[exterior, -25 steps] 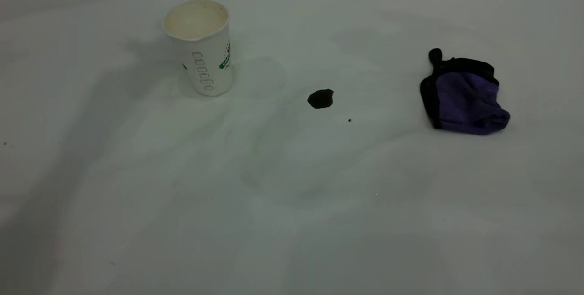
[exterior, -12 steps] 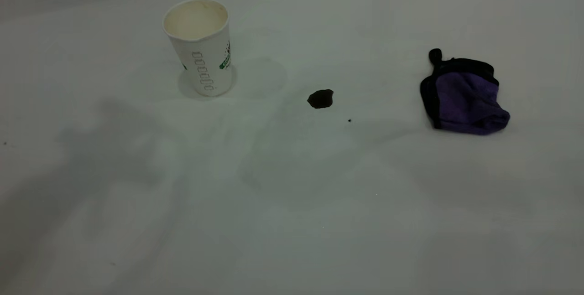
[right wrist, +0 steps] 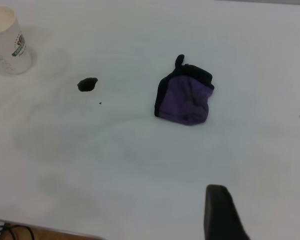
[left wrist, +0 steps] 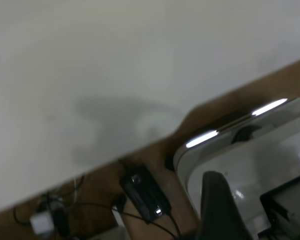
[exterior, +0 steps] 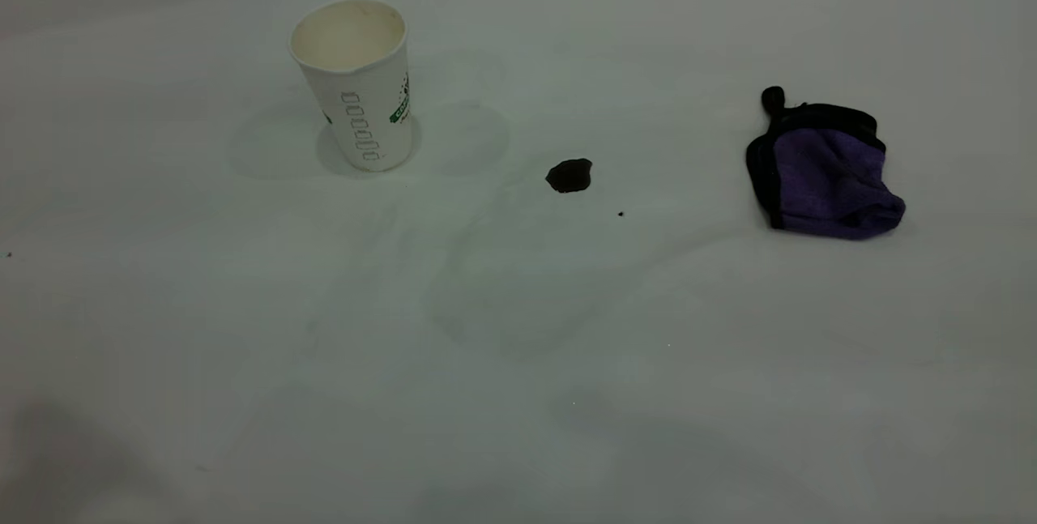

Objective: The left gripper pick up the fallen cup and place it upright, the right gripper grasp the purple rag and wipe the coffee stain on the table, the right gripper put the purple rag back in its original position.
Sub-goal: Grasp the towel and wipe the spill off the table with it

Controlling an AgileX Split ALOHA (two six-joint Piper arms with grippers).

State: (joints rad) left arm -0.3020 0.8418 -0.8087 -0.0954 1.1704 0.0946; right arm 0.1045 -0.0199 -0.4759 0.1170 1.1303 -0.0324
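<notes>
The cup stands upright at the back left of the white table, mouth up. The dark coffee stain lies to its right, near the middle. The purple rag lies bunched at the right, with its black loop towards the back. Neither gripper shows in the exterior view. In the right wrist view the right gripper is open and empty, high above the table's front part, well short of the rag, stain and cup. The left gripper is open and empty, off the table's edge.
A tiny black speck lies just right of the stain. The left wrist view shows a brown floor with a black device and cables and a pale rounded casing beyond the table's edge.
The left arm's shadow has drawn away from the cup towards the front left and nearly left the table. Cup, stain and rag have not moved.
</notes>
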